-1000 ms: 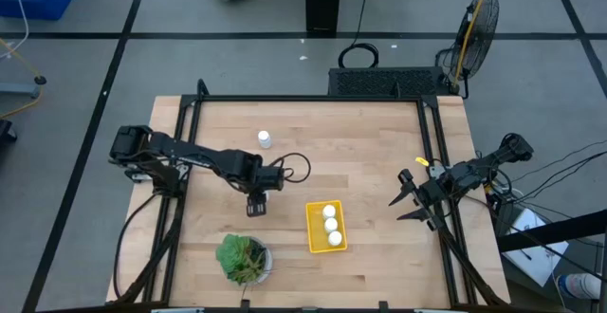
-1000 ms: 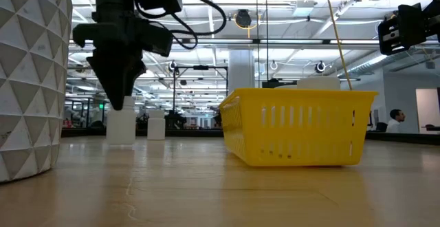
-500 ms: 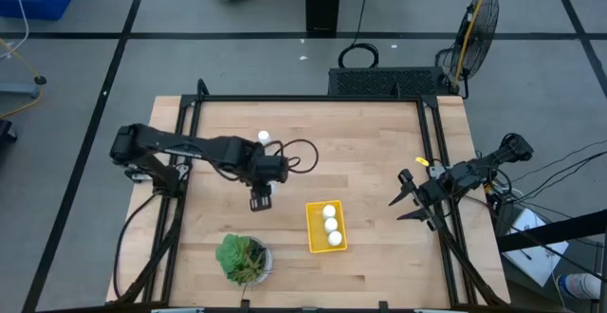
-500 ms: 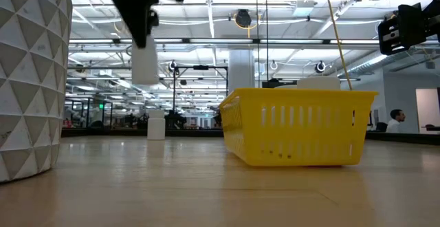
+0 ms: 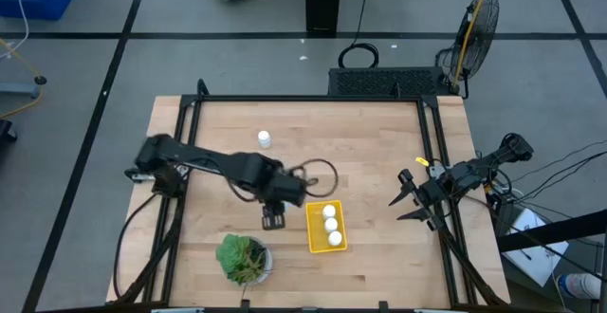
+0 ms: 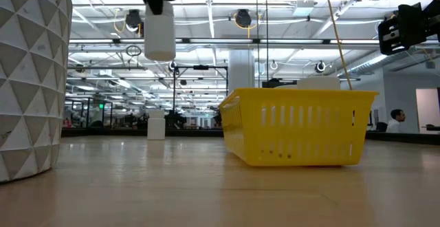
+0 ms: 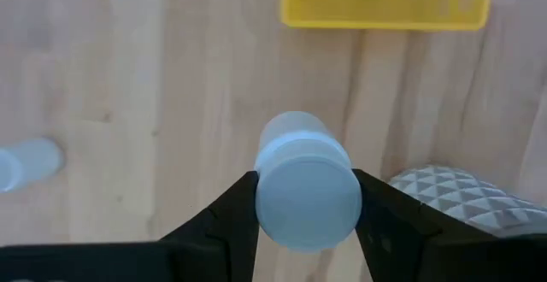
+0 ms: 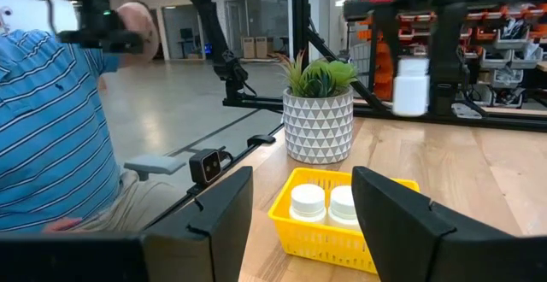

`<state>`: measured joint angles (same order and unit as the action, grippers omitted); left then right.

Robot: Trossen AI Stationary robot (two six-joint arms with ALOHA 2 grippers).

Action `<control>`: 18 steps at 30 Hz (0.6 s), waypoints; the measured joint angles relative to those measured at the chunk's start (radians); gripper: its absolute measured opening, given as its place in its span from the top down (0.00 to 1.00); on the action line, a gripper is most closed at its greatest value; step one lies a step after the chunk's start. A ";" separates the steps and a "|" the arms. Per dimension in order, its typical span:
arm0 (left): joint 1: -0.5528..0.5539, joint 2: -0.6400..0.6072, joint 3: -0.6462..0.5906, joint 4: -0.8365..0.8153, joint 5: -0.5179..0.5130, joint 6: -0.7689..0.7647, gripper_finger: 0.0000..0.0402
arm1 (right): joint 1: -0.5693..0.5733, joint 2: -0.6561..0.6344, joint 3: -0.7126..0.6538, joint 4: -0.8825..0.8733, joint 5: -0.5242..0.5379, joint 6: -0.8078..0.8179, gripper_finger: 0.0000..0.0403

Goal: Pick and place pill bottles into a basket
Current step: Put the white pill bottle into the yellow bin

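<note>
My left gripper (image 5: 273,220) is shut on a white pill bottle (image 6: 159,38), high above the table, just left of the yellow tray (image 5: 314,230). The held bottle also shows in the left wrist view (image 7: 306,192) and the right wrist view (image 8: 410,84). Three pill bottles (image 5: 330,224) stand in the tray. One more pill bottle (image 5: 264,139) stands upright on the table near the far edge. My right gripper (image 5: 403,199) is open and empty at the table's right edge. My left gripper pinches the bottle at its capped top (image 7: 265,198) between its two fingers (image 7: 224,218). The fingers come from above, pointing down. The bottle hangs upright below them, lifted clear of the table.
A potted plant (image 5: 243,258) in a white patterned pot (image 6: 31,82) stands at the near edge, left of the tray. A person in a blue striped shirt (image 8: 51,120) is beyond the table. Bare wood lies between the tray and my right gripper.
My left gripper has lifted the pill bottle clear of the table and carried it toward the table's right and near edges, toward the yellow tray. The bottle has stayed upright.
</note>
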<state>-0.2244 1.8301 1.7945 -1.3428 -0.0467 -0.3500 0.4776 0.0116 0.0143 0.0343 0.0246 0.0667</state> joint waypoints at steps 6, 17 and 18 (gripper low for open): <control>-0.027 0.186 0.223 -0.026 0.015 0.070 0.59 | 0.000 0.000 0.000 0.003 0.000 0.000 0.52; -0.090 0.416 0.419 0.008 0.003 0.135 0.59 | 0.000 0.000 0.000 0.003 0.000 0.000 0.52; -0.095 0.425 0.419 0.019 -0.005 0.136 0.59 | 0.000 0.000 0.000 0.003 0.000 0.000 0.52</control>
<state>-0.3198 2.2546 2.2139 -1.3240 -0.0520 -0.2138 0.4776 0.0116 0.0143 0.0372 0.0250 0.0666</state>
